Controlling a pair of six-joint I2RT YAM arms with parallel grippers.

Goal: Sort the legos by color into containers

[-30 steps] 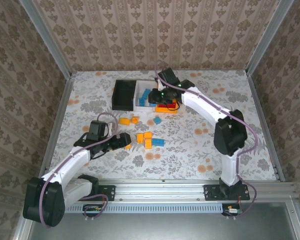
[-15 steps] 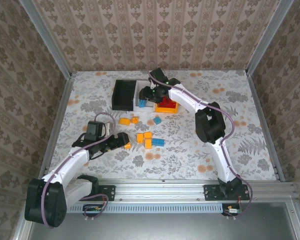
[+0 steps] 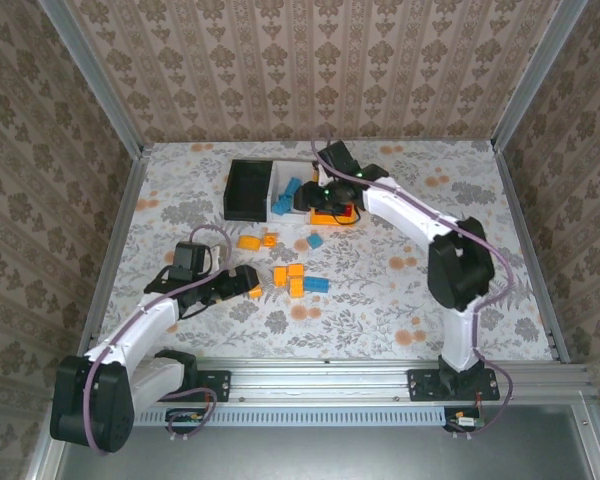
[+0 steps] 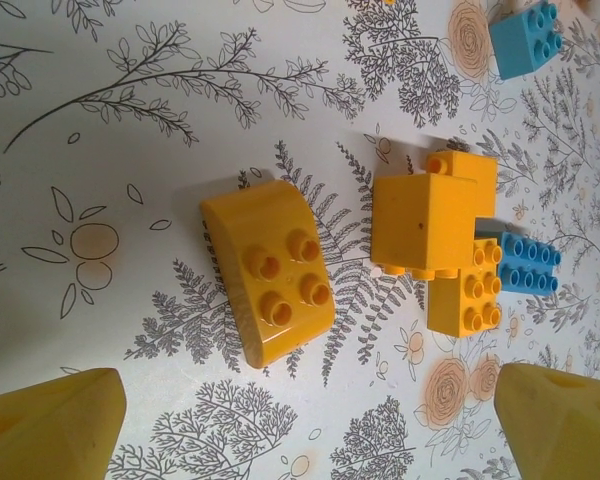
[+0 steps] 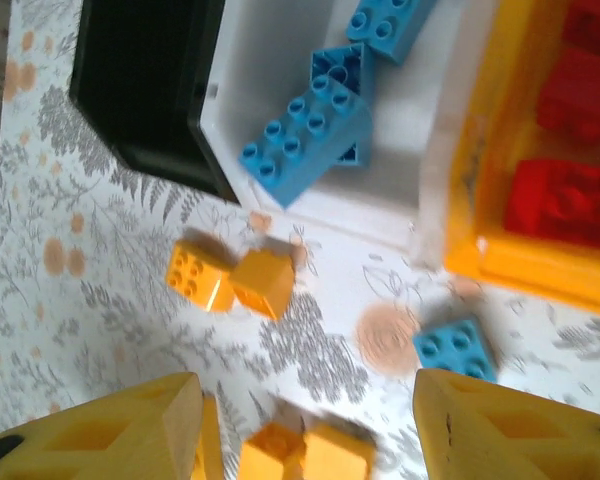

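My left gripper hangs open low over the table, and nothing is between its fingers. Just ahead of it lies a curved yellow brick, with three more yellow bricks and a blue brick beyond. My right gripper is open and empty above the front of the bins. The black bin, the white bin and the orange bin stand side by side. Blue bricks lie in the white one, red bricks in the orange one.
Loose on the patterned table are two yellow bricks in front of the bins, a blue brick and a cluster of yellow and blue bricks mid-table. Papered walls close off the back and both sides.
My right arm swung left over the white bin and back toward the orange bin, and its jaws have opened. The left gripper has hardly moved.
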